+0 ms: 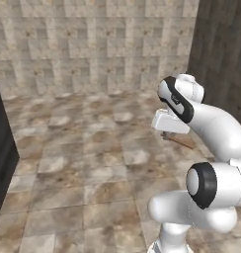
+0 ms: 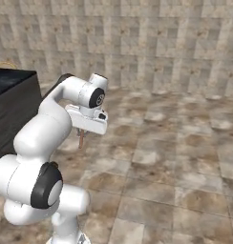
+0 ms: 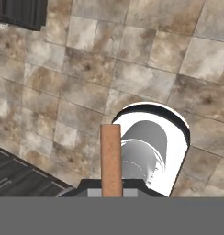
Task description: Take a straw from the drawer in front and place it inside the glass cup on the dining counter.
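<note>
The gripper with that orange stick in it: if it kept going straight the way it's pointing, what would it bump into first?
Most likely the tiled floor. The gripper, shut on the straw, points downward, and past the straw's tip the hand view shows bare tiles, though depth is hard to judge.

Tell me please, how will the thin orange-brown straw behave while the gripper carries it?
The thin orange-brown straw looks straight and unbent in the shut gripper, so probably stiff enough. It seems light for its length. Its long free end sticks out below the hand in the right base view, so it may swing or pivot in the pinch if the arm turns quickly.
</note>
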{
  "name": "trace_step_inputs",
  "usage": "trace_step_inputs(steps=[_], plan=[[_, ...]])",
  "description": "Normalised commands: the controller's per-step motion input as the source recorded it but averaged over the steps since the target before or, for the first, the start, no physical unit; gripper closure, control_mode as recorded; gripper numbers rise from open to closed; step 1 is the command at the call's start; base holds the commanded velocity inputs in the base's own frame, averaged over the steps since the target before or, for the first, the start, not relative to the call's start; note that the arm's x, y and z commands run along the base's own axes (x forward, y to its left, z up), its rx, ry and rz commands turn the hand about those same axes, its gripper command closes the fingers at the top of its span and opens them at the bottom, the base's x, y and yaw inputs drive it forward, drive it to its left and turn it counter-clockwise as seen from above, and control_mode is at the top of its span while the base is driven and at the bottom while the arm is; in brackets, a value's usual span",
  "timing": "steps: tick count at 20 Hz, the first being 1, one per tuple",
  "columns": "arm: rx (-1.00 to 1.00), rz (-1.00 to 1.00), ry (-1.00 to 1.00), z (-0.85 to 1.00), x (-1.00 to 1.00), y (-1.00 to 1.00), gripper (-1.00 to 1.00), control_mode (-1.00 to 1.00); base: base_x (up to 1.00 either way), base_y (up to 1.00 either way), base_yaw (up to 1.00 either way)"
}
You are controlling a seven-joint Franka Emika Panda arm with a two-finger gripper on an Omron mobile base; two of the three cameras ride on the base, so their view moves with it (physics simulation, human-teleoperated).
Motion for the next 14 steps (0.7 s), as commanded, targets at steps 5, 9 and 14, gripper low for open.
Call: trace_step_inputs(steps=[5, 9, 14], plan=[[0.00, 0.00, 0.00, 0.00, 0.00, 0.00, 1.00, 1.00, 1.00, -0.01, 0.05], [0.00, 0.00, 0.00, 0.00, 0.00, 0.00, 1.00, 1.00, 1.00, -0.02, 0.16], [0.00, 0.00, 0.00, 0.00, 0.00, 0.00, 1.00, 1.00, 1.00, -0.09, 0.27]])
